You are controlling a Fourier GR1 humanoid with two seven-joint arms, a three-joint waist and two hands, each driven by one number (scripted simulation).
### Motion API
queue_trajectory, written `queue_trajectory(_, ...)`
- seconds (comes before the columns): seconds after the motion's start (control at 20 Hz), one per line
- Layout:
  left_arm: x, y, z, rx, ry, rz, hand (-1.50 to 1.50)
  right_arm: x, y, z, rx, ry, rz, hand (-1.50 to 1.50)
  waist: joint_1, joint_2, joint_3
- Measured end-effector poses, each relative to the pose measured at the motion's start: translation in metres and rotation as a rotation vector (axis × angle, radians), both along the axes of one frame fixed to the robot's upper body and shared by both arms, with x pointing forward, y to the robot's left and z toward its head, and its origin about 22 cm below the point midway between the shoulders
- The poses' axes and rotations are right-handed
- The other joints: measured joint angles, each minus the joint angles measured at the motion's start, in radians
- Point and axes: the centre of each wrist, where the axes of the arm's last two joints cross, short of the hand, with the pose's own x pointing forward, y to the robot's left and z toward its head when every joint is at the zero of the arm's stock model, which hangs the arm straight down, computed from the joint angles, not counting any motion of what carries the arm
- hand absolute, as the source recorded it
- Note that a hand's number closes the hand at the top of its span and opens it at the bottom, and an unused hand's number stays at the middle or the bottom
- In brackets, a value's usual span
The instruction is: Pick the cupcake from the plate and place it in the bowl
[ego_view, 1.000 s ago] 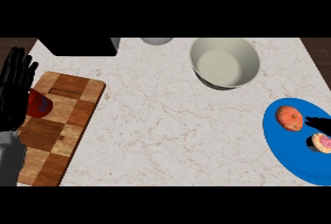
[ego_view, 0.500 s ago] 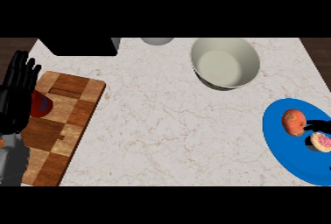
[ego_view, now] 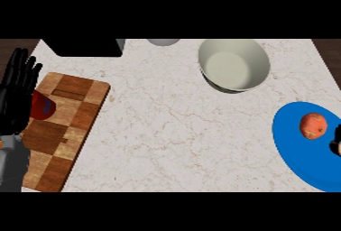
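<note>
At the far left of the frame the left hand [ego_view: 15,97] rests open, fingers straight and pointing up the picture, holding nothing. It lies over the left edge of a wooden cutting board [ego_view: 66,135] and partly hides a small red thing [ego_view: 44,107] on it. The pale marbled desk [ego_view: 173,135] spreads across the middle.

Upper right of centre stands the white bowl [ego_view: 230,74], with nothing inside. At the lower right lies the blue plate [ego_view: 300,158], cut by the frame's right edge. It carries a round orange-red piece of food [ego_view: 314,125]. Just right of and below that, a pinkish sliver at the very edge looks like the cupcake [ego_view: 336,143], which is mostly out of frame.

The cupcake is therefore well apart from the left hand, across the whole desk. The right hand only just shows at the right edge, and the plate is on its side, so the pick likely falls to it. The bowl lies up and to the left of the plate.
</note>
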Motion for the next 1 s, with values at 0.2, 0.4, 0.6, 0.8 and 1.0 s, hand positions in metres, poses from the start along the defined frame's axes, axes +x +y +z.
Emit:
queue_trajectory(0.2,0.005,-0.008,0.006,-0.003,-0.017,-0.035,0.0,-0.003,-0.035,0.034,-0.059,0.015,-0.234,1.5,0.034,0.016,0.005)
queue_trajectory(0.4,0.008,-0.015,0.005,-0.007,-0.025,-0.051,0.0,-0.003,-0.052,0.057,-0.09,-0.007,-0.371,1.5,0.049,0.023,0.008)
queue_trajectory(0.6,0.008,-0.016,0.003,-0.009,-0.025,-0.051,0.0,0.001,-0.061,0.081,-0.112,-0.087,-0.447,1.5,0.051,0.022,0.008)
queue_trajectory(0.8,0.011,-0.013,0.004,-0.002,-0.019,-0.044,0.0,0.007,-0.067,0.109,-0.096,-0.193,-0.486,1.5,0.043,0.019,0.007)
queue_trajectory(1.0,0.009,-0.01,0.003,-0.002,-0.015,-0.034,0.0,0.01,-0.073,0.141,-0.011,-0.269,-0.435,1.5,0.035,0.014,0.006)
